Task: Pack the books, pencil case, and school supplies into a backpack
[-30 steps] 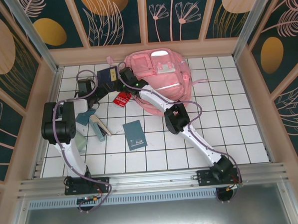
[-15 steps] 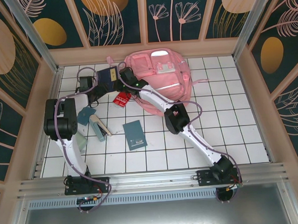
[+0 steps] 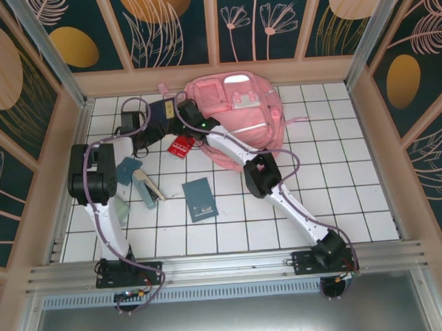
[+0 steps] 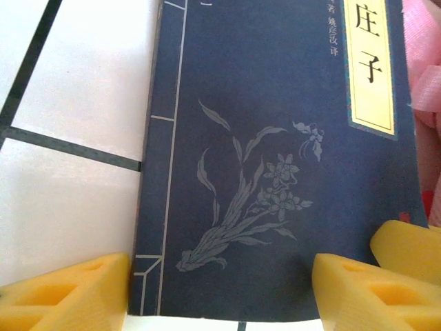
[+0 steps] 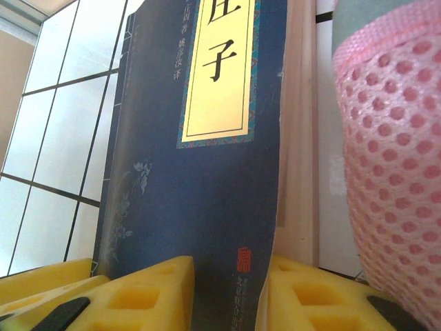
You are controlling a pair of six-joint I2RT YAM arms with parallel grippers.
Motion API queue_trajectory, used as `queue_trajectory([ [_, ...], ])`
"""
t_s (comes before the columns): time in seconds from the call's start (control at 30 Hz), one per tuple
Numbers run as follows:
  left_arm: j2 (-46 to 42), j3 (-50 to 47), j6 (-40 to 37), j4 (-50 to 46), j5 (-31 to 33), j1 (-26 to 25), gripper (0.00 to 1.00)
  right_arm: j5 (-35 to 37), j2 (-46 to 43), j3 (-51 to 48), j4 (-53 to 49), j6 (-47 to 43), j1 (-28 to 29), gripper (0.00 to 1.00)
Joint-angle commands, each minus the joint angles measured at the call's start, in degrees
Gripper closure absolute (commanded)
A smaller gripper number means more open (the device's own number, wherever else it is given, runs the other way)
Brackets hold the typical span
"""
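The navy book [image 3: 157, 113] with its yellow title label lies on the white tiles, just left of the pink backpack [image 3: 236, 105]. My right gripper [image 5: 227, 276] is shut on the navy book [image 5: 200, 172] at its tan page edge, one yellow finger on each side, with pink mesh from the backpack [image 5: 393, 152] on the right. My left gripper [image 4: 220, 276] is open, and its yellow fingers [image 4: 65, 293] stand wide apart over the near end of the navy book [image 4: 275, 124]. Seen from above, the left gripper [image 3: 145, 130] and right gripper [image 3: 180, 113] flank the book.
A red piece with white marks [image 3: 179, 147] lies just in front of the book. Nearer the arms lie a small teal square [image 3: 127, 170], a grey-teal oblong [image 3: 148, 188] and a teal book [image 3: 200, 198]. Wooden walls close in the tiled floor.
My left arm has reached farther back toward the navy book, bringing its gripper up to the book's near end. The right arm has stayed put, but the book has shifted slightly to the right.
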State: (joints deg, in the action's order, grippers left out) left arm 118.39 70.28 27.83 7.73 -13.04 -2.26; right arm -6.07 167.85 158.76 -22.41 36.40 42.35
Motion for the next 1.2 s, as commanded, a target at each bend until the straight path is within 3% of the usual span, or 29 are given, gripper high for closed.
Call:
queue_trajectory([
  [0.0,0.42,-1.63,2.05,6.58,-16.28,-2.4,0.3,-3.08,4.85,-0.73,-5.75,1.3,1.25,0.69],
  [0.47,0.33,-7.41,10.67,23.15,-26.0,-0.66,0.3,-3.16,4.85,-0.64,-6.15,1.21,1.25,0.69],
  [1.17,5.54,-5.06,19.84,32.12,-28.37,0.5,0.29,-3.34,4.9,-0.64,-6.0,1.48,1.31,0.69],
])
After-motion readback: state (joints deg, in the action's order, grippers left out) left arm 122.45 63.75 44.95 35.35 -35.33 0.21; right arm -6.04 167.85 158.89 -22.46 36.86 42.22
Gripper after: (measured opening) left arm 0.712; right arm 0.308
